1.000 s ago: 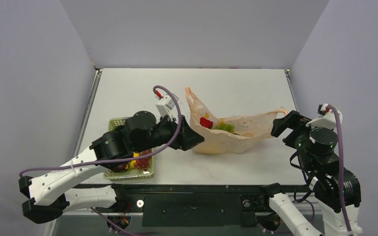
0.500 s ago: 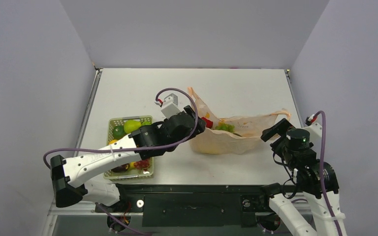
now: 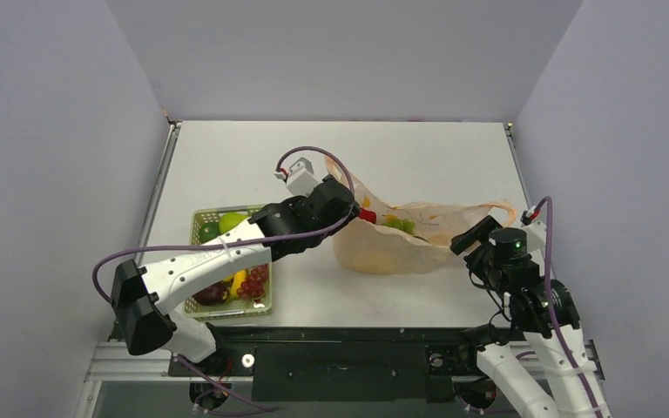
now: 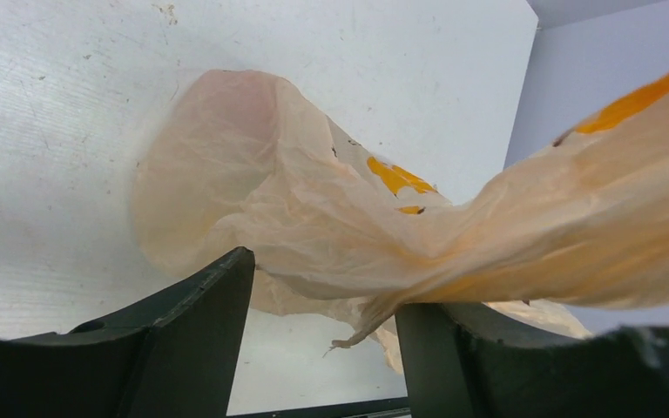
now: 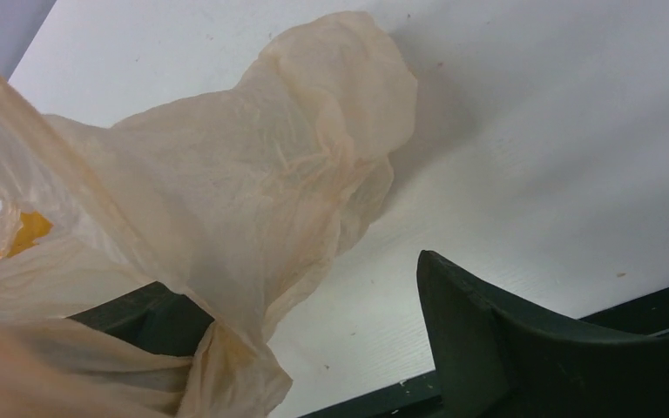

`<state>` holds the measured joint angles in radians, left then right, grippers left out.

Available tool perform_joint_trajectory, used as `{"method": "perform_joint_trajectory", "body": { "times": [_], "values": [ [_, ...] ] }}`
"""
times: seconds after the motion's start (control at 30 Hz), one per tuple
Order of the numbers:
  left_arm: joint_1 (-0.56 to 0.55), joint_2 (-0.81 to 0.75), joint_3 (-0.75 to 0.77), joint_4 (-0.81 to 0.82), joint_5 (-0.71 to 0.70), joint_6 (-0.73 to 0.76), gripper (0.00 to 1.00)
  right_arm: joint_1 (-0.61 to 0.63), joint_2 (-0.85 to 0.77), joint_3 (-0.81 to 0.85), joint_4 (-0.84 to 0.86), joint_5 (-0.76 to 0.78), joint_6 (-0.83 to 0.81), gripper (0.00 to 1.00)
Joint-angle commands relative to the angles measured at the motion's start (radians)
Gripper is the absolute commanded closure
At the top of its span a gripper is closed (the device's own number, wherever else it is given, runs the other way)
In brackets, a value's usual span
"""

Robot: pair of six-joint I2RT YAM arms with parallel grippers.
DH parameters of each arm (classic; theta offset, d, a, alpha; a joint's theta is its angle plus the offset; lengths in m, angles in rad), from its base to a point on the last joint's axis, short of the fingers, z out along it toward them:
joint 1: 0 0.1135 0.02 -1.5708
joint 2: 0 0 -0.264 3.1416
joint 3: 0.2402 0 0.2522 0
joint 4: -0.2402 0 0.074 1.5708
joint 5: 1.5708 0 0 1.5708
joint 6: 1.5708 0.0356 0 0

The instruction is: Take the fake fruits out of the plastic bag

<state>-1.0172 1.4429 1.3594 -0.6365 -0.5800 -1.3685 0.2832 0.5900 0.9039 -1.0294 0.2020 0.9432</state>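
Observation:
The plastic bag (image 3: 401,246) lies crumpled at mid-table, peach with banana prints. In its open mouth show two fake fruits: a red one (image 3: 367,215) and green grapes (image 3: 398,225). My left gripper (image 3: 348,203) is at the bag's left handle. In the left wrist view it (image 4: 322,324) is open, with bag film (image 4: 331,209) draped over the right finger and bare table in the gap. My right gripper (image 3: 469,239) is at the bag's right end. It (image 5: 314,324) stands open in the right wrist view, where bag film (image 5: 226,226) hangs over the left finger.
A light green lattice basket (image 3: 266,311) sits left of the bag under the left arm, holding a green fruit (image 3: 231,221), red grapes (image 3: 253,280) and others. Walls close in the table on the left, back and right.
The left arm has swung from the bag's near-left side up to its left handle. The right arm has come down and a little left to the bag's right end, and the bag's right end has sagged lower.

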Motion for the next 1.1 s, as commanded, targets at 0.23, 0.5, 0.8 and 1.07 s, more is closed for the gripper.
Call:
{"method": "perform_joint_trajectory", "body": {
  "times": [0.23,0.5,0.8,1.07],
  "values": [
    [0.232,0.023,-0.131,0.447,0.359,0.118,1.00,0.003,0.052,-0.121,0.338,0.079,0.089,1.00],
    [0.394,0.087,-0.106,1.049,0.719,0.097,1.00,-0.132,0.280,0.167,0.563,-0.119,-0.062,1.00],
    [0.440,0.170,-0.054,1.152,0.918,0.137,1.00,-0.194,0.257,0.230,0.573,-0.251,-0.219,1.00],
    [0.450,-0.064,-0.451,0.835,0.929,0.368,1.00,-0.142,-0.125,-0.229,0.408,-0.417,-0.199,1.00]
  ]
}}
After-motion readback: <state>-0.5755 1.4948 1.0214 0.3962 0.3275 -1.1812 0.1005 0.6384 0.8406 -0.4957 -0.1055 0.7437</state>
